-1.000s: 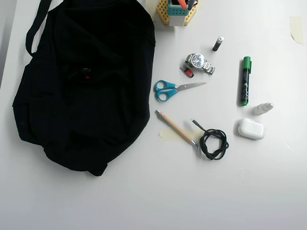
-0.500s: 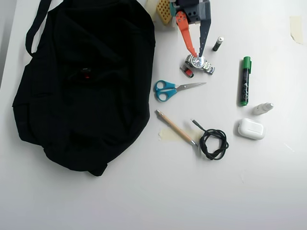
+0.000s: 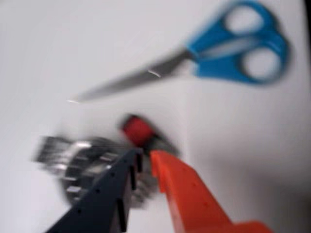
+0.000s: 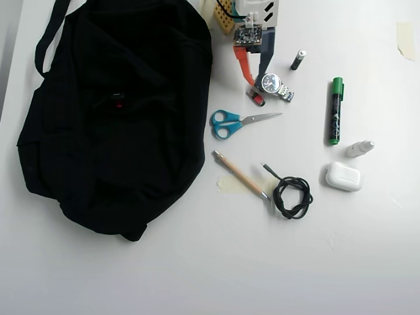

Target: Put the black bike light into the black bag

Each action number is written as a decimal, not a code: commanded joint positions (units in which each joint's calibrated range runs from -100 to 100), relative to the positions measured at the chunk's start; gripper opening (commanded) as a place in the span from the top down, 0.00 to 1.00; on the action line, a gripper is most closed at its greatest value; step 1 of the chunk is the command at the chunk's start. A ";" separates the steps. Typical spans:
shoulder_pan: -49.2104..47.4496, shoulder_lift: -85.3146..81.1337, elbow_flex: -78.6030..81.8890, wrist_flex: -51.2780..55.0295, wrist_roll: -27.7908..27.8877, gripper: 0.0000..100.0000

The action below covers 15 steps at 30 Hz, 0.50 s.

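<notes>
In the overhead view the gripper reaches down from the top edge with its orange finger on the left and its dark finger on the right, the tips drawn close together with only a narrow slit between them and nothing held. The tips sit just above a small red-and-dark piece and at the left rim of the silver wristwatch. The wrist view, which is blurred, shows the same: the two fingertips nearly meet right at that red piece, with the watch behind the dark finger and the blue-handled scissors beyond. The black bike light lies well apart from the gripper, far to the left in the overhead view, as a tiny dark block with a speck of red resting on top of the black bag, which fills the left half of the white table. Whether the light sits on the fabric or in a fold cannot be told. To the right lie a green marker, a white earbud case, a coiled black cable and a pencil.
</notes>
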 commanded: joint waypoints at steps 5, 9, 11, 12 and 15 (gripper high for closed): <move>1.51 -0.67 0.99 6.57 8.60 0.98; 1.81 -0.67 0.99 9.32 11.64 0.98; 2.11 -0.67 0.99 9.50 11.64 0.98; 2.19 -0.67 0.99 9.50 11.53 0.98; 2.19 -0.67 0.99 9.50 11.48 0.98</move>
